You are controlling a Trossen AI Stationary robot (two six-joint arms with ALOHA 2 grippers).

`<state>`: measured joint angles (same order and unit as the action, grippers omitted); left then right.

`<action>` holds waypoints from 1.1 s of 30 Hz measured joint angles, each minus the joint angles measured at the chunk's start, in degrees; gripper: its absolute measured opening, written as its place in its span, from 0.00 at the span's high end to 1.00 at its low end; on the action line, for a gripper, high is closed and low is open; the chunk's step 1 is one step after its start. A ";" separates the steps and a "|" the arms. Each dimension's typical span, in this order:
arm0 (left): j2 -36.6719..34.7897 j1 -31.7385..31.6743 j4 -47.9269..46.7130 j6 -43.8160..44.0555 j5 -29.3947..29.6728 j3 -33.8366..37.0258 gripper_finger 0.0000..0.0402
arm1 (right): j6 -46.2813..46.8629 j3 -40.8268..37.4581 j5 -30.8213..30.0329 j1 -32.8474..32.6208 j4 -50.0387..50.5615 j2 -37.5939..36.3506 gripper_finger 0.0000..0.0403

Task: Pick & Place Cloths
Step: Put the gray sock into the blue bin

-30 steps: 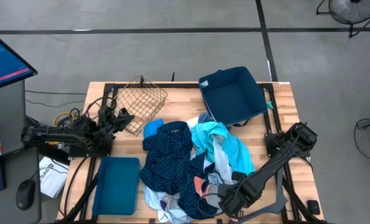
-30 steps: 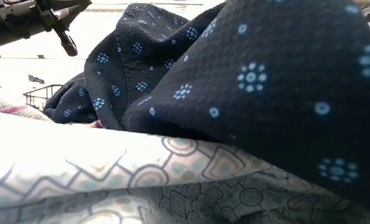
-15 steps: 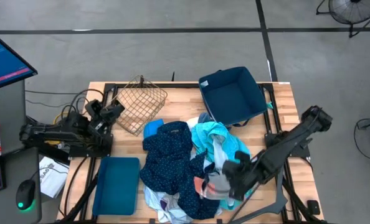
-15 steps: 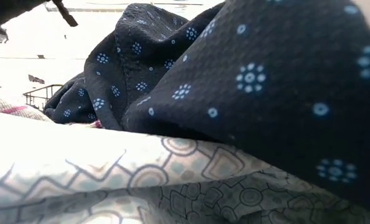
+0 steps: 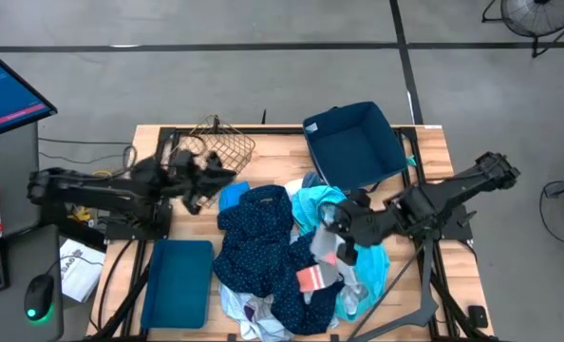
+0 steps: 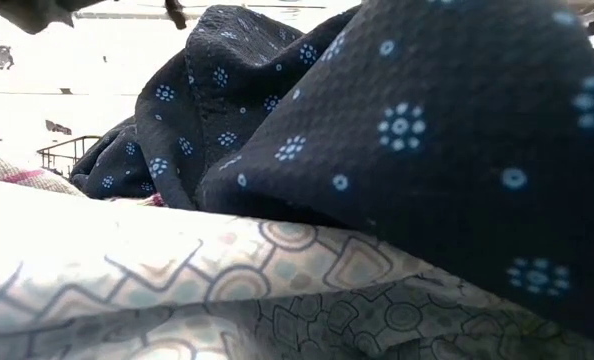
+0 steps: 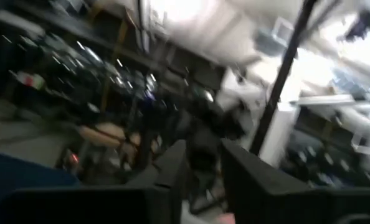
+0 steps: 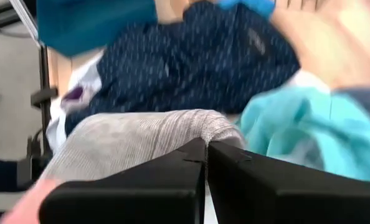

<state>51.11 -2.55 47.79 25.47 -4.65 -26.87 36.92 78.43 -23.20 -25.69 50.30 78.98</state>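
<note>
Soft heap of cloths [image 5: 287,256] at lower centre of the high view: navy dotted garment [image 5: 253,237] crumpled, turquoise cloth [image 5: 344,223] beside it. Right gripper [image 5: 337,233], arm stretched in from the right, fingers pinched tight on a ribbed grey sock [image 8: 141,140] with a coral end [image 5: 312,279], dangling over the heap; only the right wrist view shows the ribbing. Left gripper [image 5: 216,173] reaches by the wire basket [image 5: 216,152]; its fingers [image 7: 172,168] look narrowly parted, though blurred. The low view shows waffle-textured navy folds above a patterned white cloth.
</note>
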 joint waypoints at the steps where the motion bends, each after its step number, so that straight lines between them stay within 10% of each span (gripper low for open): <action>1: 2.09 0.01 0.01 -0.03 -1.70 -0.86 0.73 | -1.48 0.00 0.00 0.76 -1.28 -0.08 1.00; 15: 17.71 -0.13 -3.08 -4.41 -9.22 -10.59 0.32 | -14.91 0.02 0.83 9.26 -13.70 0.96 1.00; 33: 17.79 -3.95 -10.48 9.07 -11.86 -11.07 0.25 | -23.57 0.02 0.83 14.13 -22.23 0.96 1.00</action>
<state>68.90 -6.50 37.31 34.54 -16.51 -37.93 13.35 78.46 -22.37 -11.55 28.07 79.94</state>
